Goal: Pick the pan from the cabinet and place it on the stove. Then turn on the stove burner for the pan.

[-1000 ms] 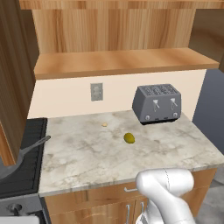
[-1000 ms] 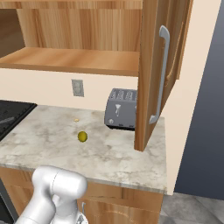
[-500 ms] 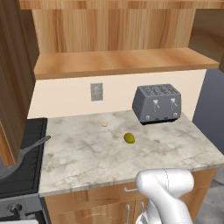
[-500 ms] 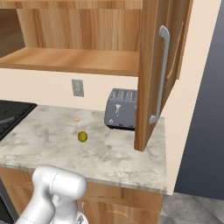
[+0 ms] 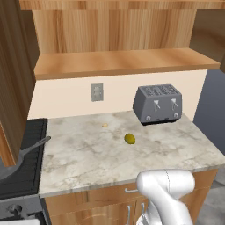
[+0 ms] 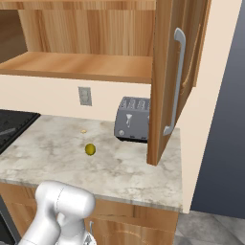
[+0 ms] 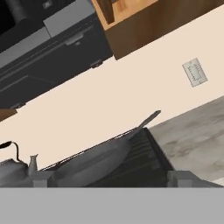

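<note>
The pan (image 7: 94, 161) sits on the stove (image 7: 140, 164), its dark shallow bowl resting on the ridged grates and its long thin handle reaching out toward the counter (image 5: 127, 151) edge. In the left base view the pan (image 5: 17, 160) shows at the left border, handle angled up over the grate toward the marble top. In the hand view a kettle (image 7: 15, 168) stands on the stove just beyond the pan.

The gripper (image 7: 111, 178) hangs above the stove with its two fingertips (image 7: 40, 178) far apart at either side of the hand view — spread wide and holding nothing, the pan lying in the gap between them but farther off, not touched.

The cabinet (image 6: 174, 81) stands open: its door hangs out over the right end of the counter, silver bar handle facing forward, and the wooden shelf (image 5: 118, 61) inside is bare wood. Under the shelf, on the cream wall, is a grey outlet (image 5: 97, 92).

On the counter a grey four-slot toaster (image 5: 158, 103) stands against the wall at the right. In front and to its left lies a small olive-green round fruit (image 5: 129, 139) — apart from the toaster — and a tiny pale crumb-like bit (image 5: 105, 125) lies nearer the wall. In the right base view the toaster (image 6: 132, 118) is partly hidden behind the open door.

The stove's grey front panel with a round knob (image 5: 15, 209) shows at the lower left of the left base view.
</note>
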Robot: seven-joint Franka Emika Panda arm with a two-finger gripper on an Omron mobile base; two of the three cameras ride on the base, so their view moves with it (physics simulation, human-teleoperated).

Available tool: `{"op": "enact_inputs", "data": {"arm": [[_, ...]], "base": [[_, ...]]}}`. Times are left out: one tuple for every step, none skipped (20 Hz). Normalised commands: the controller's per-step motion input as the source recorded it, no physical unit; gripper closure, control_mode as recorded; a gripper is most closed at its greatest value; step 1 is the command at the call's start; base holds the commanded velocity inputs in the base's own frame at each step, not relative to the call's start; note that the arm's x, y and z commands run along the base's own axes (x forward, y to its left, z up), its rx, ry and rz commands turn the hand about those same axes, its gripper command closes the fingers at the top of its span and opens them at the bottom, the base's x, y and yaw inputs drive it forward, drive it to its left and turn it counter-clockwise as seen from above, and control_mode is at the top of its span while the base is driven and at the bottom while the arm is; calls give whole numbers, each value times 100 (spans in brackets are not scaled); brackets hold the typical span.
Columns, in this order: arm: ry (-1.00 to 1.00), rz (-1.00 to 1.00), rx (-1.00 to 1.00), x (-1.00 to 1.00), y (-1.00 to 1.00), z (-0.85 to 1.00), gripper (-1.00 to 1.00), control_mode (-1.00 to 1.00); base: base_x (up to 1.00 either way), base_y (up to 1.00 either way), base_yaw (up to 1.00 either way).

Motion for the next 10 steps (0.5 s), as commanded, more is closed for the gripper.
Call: {"op": "enact_inputs", "data": {"arm": [[0, 0, 0, 20, -1, 0, -100, -100], [0, 0, 0, 22, 0, 0, -100, -100], [0, 0, 0, 23, 0, 0, -100, -100], [0, 0, 0, 23, 0, 0, -100, -100], [0, 0, 0, 26, 0, -1, -100, -100], [0, 0, 0, 24, 0, -8, -100, -100], [0, 0, 0, 23, 0, -10, -100, -100], [0, 0, 0, 18, 0, -19, -100, -100], [0, 0, -2, 17, 0, -26, -100, -100], [0, 0, -5, 16, 0, -33, -100, -100]], "base": [[0, 0, 0], [0, 0, 0], [0, 0, 0], [0, 0, 0], [0, 0, 0], [0, 0, 0], [0, 0, 0], [0, 0, 0], [0, 0, 0], [0, 0, 0]]}}
